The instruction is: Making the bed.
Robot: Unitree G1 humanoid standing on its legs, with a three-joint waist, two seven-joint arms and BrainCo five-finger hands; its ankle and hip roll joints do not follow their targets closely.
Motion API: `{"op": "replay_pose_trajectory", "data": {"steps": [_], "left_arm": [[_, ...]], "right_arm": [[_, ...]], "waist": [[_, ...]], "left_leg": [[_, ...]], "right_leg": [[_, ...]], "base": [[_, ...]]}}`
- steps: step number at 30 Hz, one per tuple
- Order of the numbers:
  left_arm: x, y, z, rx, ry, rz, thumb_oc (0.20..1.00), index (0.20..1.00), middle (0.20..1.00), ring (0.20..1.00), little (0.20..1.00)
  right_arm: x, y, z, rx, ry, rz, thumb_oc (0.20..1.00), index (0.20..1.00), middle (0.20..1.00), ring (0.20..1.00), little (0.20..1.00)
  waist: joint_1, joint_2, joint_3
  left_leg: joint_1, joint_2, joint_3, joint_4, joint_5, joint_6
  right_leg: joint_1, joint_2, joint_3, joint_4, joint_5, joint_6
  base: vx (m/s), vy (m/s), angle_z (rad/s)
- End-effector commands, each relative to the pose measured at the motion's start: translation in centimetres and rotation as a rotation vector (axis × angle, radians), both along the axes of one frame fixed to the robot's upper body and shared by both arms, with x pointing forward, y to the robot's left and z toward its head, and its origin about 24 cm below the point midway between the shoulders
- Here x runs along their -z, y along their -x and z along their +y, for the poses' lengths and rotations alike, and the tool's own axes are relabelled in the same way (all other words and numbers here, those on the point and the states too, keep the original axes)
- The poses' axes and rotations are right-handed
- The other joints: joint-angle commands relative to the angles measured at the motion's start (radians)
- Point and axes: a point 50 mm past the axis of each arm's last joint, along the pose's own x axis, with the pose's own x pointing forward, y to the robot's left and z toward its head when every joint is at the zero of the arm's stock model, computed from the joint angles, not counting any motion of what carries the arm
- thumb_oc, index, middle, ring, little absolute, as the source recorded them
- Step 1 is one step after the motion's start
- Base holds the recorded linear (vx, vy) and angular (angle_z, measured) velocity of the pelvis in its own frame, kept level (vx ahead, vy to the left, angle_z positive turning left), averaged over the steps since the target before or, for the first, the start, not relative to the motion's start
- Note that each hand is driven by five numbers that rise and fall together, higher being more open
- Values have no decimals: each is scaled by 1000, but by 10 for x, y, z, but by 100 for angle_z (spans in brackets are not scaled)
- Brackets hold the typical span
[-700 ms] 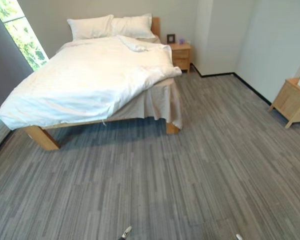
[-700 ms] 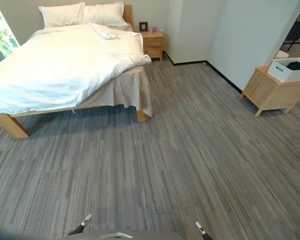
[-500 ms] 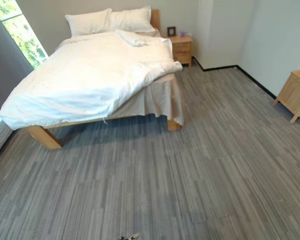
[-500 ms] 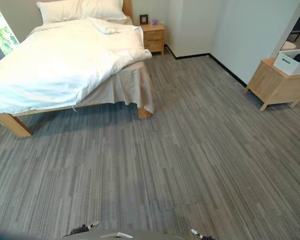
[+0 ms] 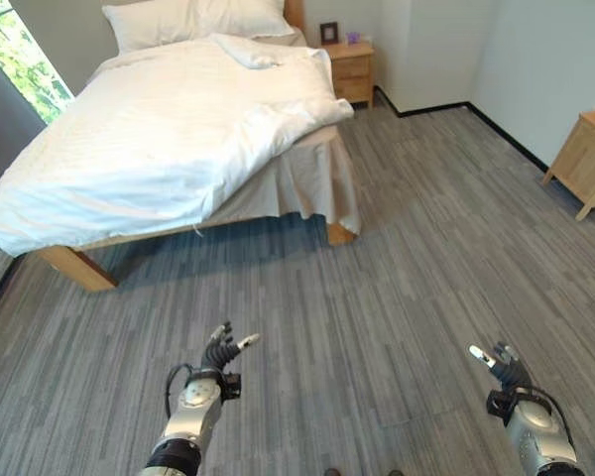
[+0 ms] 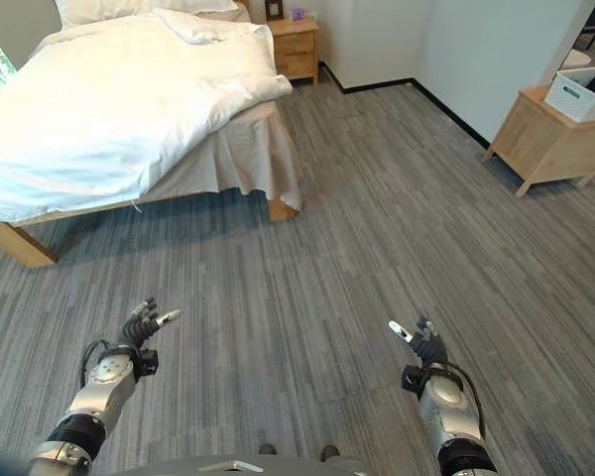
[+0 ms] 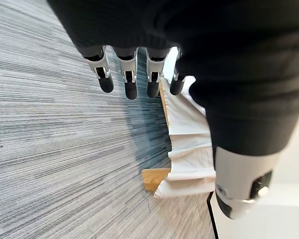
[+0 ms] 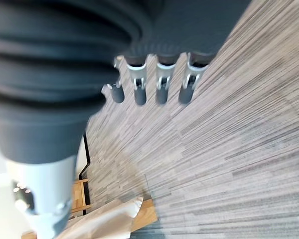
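Both hands have risen into sight since a moment ago, when barely a fingertip showed; the bed (image 5: 188,213) itself lies as it did. It stands on the grey floor (image 5: 397,258), well apart from the hands. Its white duvet (image 5: 169,129) lies rumpled, bunched at the near right corner above the bed skirt (image 5: 312,188), with pillows (image 5: 193,18) at the head. Beside the head stands a nightstand (image 5: 351,69). Left hand (image 5: 218,352) and right hand (image 5: 501,365) hover above the floor, fingers spread loosely, holding nothing.
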Motion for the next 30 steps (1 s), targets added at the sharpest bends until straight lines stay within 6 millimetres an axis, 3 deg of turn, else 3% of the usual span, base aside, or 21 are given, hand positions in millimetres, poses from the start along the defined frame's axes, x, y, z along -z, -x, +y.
{"op": "replay_pose_trajectory", "data": {"steps": [1, 12, 19, 24, 30], "left_arm": [[-12, -14, -2, -53, 36, -100, 1000, 1000, 1000, 1000, 1000], [-4, 2, -15, -135, 158, -121, 1000, 1000, 1000, 1000, 1000], [-16, -3, -10, -111, 117, -163, 1000, 1000, 1000, 1000, 1000], [-25, -5, -3, -132, 110, -206, 1000, 1000, 1000, 1000, 1000], [-27, -5, -6, -151, 144, -226, 1000, 1000, 1000, 1000, 1000]], "right_arm": [[-15, -9, 3, -15, 53, -98, 1000, 1000, 1000, 1000, 1000], [-13, 1, 24, -56, 40, -119, 1000, 1000, 1000, 1000, 1000], [-22, -7, 21, -75, 82, -142, 1000, 1000, 1000, 1000, 1000], [-28, -20, 30, -114, 73, -179, 1000, 1000, 1000, 1000, 1000], [-32, -18, 32, -117, 69, -194, 1000, 1000, 1000, 1000, 1000]], "waist": [[17, -51, -10], [21, -55, -5], [34, -56, -17], [50, -62, -7], [41, -69, 7]], "left_leg": [[-7, 12, -80, 5, -32, -48], [2, 7, -79, 5, -45, -42], [12, 6, -82, 5, -52, -41], [10, 13, -57, 5, -56, -42], [6, 9, -48, 5, -57, -42]], "right_leg": [[-7, -65, 26, 32, -43, 96], [6, -72, 15, 34, -56, 97], [14, -78, 3, 38, -61, 100], [1, -71, -6, 52, -57, 100], [-3, -73, -5, 54, -57, 101]], "base": [[0, 0, 0], [6, 2, 0], [0, 0, 0], [-23, -1, 1], [4, 4, -3]]}}
